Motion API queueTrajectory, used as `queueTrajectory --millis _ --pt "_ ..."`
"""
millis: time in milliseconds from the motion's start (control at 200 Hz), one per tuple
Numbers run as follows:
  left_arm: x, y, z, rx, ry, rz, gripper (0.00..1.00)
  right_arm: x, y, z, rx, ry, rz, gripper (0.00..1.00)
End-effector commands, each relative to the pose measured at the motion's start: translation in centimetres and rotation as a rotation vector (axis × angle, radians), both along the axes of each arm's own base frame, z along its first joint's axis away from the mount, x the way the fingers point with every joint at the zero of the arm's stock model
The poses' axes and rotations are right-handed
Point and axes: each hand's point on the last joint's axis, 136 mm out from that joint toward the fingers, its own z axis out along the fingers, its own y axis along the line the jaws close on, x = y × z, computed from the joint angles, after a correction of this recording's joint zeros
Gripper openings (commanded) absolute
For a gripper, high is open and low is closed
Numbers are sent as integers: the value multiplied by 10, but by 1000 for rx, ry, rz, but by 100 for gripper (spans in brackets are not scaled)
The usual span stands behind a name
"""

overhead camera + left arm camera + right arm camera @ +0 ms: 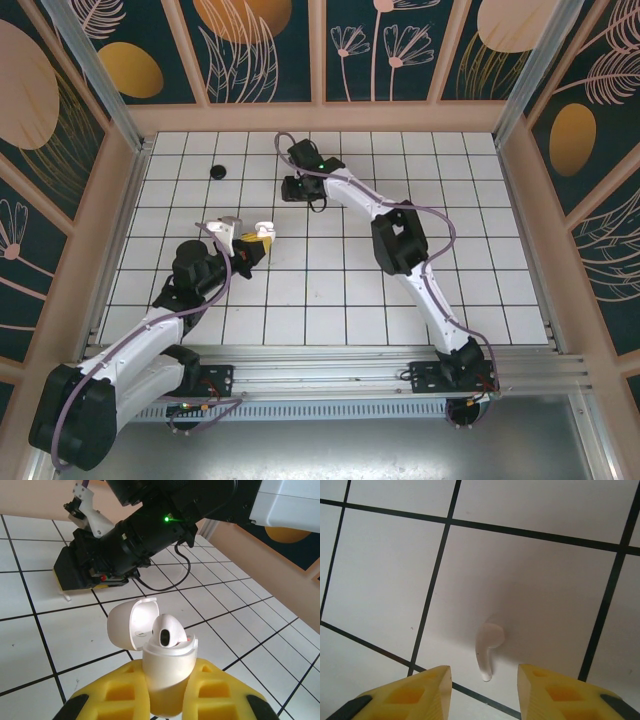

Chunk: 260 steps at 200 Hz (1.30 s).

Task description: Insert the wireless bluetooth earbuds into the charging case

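Note:
My left gripper (167,702) is shut on the white charging case (167,672) and holds it upright above the tiles. Its round lid (127,625) is flipped open. One white earbud (167,630) sits in the case with its head sticking out. In the top view this gripper (258,240) hangs left of centre. The other white earbud (487,645) lies on a tile, stem towards the camera. My right gripper (485,690) hovers just above it, open, with a yellow finger on either side and not touching. From above, the right gripper (297,188) points down at the far middle.
A black round puck (217,171) lies on the tiles at the far left. The right arm's dark wrist (115,545) and its cable hang close behind the held case. Wooden walls (330,117) fence in the tiled floor.

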Motion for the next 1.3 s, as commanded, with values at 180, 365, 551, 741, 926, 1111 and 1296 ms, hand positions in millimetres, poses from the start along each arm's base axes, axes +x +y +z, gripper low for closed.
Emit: queueTrajectory --millis 180,365,551,741,926,1111,1296 --pt "3 4 8 4 -28 19 0 17 7 -1 -77 -136 -34 39" --pt "3 5 10 5 -34 26 0 17 9 -14 -76 -118 -36 34" --pt "2 5 9 3 -33 26 0 17 8 -22 -84 -114 -36 24" --pt "2 5 11 -3 -37 28 0 16 -5 -20 -134 -112 -71 12" --pt "2 4 14 -13 -38 17 0 7 -31 -9 -194 -113 -133 9" --pt "0 -4 16 -37 -35 -30 0 -16 -77 0 -255 -93 -225 7" --pt "-1 -19 18 -76 -17 -112 0 -71 -140 2 -307 -35 -347 7"
